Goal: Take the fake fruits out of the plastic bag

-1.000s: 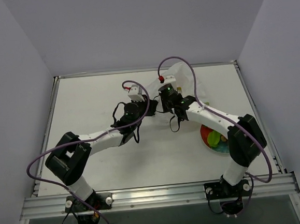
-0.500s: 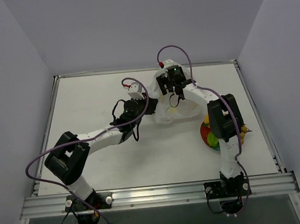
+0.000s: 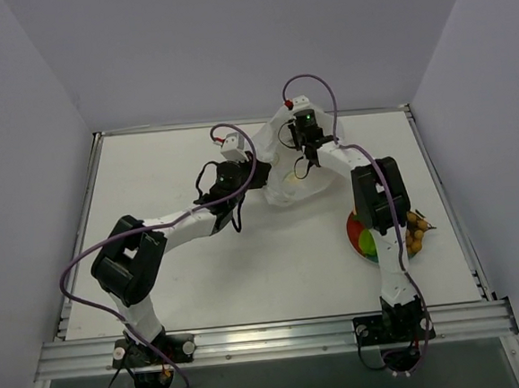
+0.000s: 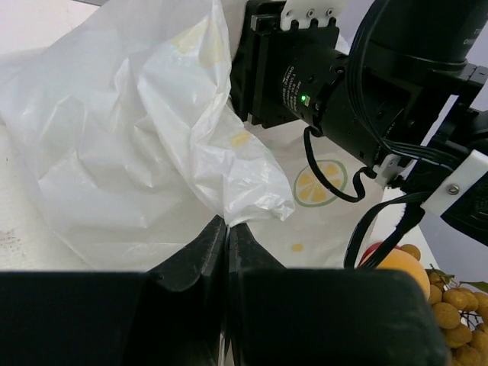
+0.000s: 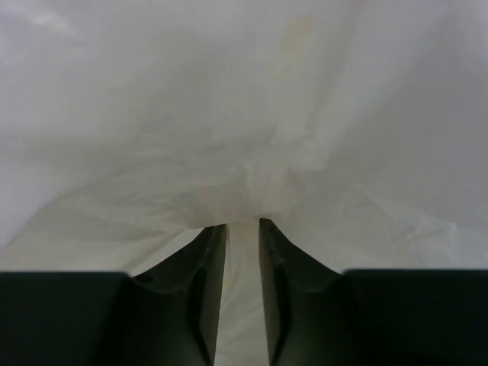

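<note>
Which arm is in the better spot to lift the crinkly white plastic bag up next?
Probably the right. The right fingers seem to pinch bunched plastic at the far end of the crinkly white plastic bag. The left fingers are shut on a near fold, good for anchoring it.

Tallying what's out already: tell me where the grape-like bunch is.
In the top view, the grape-like bunch lies on the right side of the table, beside the right edge of the plate, well clear of the plastic bag.

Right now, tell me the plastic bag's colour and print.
White plastic bag with yellow-green citrus-slice marks; left wrist view shows it best.
</note>
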`<state>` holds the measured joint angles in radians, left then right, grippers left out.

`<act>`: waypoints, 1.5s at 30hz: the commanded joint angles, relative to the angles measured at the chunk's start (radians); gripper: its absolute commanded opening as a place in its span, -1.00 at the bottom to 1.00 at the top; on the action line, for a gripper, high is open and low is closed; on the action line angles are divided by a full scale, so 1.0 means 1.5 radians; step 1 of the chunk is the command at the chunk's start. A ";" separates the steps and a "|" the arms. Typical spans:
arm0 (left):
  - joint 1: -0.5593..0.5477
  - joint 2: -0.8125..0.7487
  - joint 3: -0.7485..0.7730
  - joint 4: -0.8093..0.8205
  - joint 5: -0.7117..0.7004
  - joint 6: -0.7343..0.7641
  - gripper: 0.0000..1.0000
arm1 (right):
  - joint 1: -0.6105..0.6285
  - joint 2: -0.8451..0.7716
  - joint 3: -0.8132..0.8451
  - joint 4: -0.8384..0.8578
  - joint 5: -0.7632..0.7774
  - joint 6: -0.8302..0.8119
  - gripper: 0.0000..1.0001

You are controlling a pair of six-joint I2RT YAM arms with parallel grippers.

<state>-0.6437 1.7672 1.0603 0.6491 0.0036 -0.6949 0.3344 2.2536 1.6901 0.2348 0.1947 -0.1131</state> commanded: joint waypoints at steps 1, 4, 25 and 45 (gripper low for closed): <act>0.003 -0.020 0.036 -0.008 0.005 0.012 -0.95 | 0.003 -0.038 -0.029 0.082 0.057 0.033 -0.66; -0.001 -0.045 0.006 -0.013 -0.017 0.022 -0.95 | 0.004 -0.109 -0.085 0.136 0.016 0.050 -1.00; -0.036 -0.121 -0.167 -0.009 -0.078 0.068 -0.95 | -0.116 -0.309 -0.094 -0.066 -0.315 0.225 0.99; -0.030 -0.090 -0.126 -0.021 -0.066 0.091 -0.95 | -0.104 0.118 0.338 -0.129 -0.544 0.313 -1.00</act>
<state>-0.6933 1.6325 0.8024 0.6071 -0.0944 -0.5785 0.1646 2.5149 2.1620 -0.0051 -0.5674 0.3241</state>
